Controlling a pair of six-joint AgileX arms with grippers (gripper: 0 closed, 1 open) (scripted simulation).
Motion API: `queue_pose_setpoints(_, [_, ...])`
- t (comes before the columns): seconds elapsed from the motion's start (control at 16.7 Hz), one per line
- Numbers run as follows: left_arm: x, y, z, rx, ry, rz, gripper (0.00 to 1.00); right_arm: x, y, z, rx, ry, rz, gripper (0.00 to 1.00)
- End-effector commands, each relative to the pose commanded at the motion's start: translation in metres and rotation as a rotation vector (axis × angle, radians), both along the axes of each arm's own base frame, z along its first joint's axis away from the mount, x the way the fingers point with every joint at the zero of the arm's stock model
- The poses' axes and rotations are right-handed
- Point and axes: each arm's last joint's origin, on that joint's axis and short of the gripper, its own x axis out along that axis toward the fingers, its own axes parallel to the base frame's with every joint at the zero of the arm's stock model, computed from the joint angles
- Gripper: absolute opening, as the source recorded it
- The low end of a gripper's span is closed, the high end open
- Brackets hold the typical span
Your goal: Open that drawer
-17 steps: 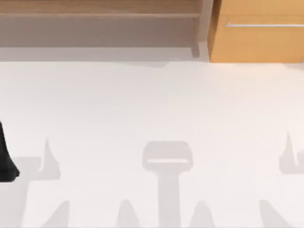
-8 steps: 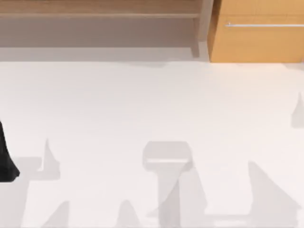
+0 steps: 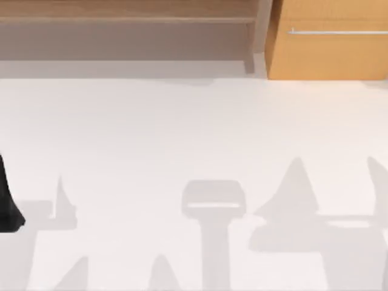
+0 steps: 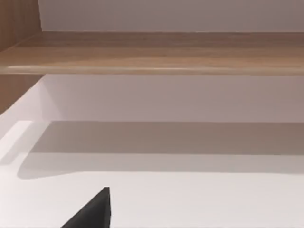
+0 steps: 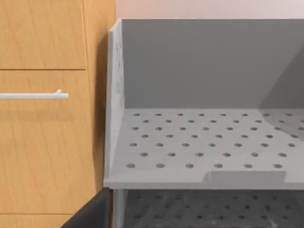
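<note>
The drawer (image 3: 330,54) stands at the table's back right, an orange-tan wooden front with a thin silver bar handle (image 3: 336,31). In the right wrist view the drawer front (image 5: 42,142) lies flush with the panel above it, and the handle's end (image 5: 33,96) shows some way off. A dark part of my right gripper (image 5: 90,213) sits at that view's edge, well short of the handle. My left arm (image 3: 7,200) is parked at the table's left edge; a dark tip of my left gripper (image 4: 95,211) hovers over the white table.
A dull brown open shelf unit (image 3: 127,24) runs along the back left, also seen as a shelf board (image 4: 152,52). A grey perforated rack (image 5: 199,142) adjoins the drawer cabinet. The white table (image 3: 182,127) carries only arm shadows.
The shadows at the table's lower right have shifted and grown, moving rightward and toward the back, so the right arm is in motion. The left arm and the drawer have not moved.
</note>
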Motion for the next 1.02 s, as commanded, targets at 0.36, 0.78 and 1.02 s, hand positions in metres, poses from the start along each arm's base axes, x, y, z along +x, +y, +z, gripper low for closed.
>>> queue_pose_setpoints(0.36, [0.0, 0.0, 0.0, 0.0, 0.0, 0.0, 1.0, 0.003, -0.003, -0.002, 0.001, 0.002, 0.005, 1.0])
queue_pose_setpoints(0.78, [0.0, 0.0, 0.0, 0.0, 0.0, 0.0, 1.0, 0.045, 0.011, -0.014, -0.236, -0.024, 0.02, 1.0])
queue_pose_setpoints(1.02, [0.0, 0.0, 0.0, 0.0, 0.0, 0.0, 1.0, 0.093, 0.039, -0.046, -0.567, -0.02, 0.004, 1.0])
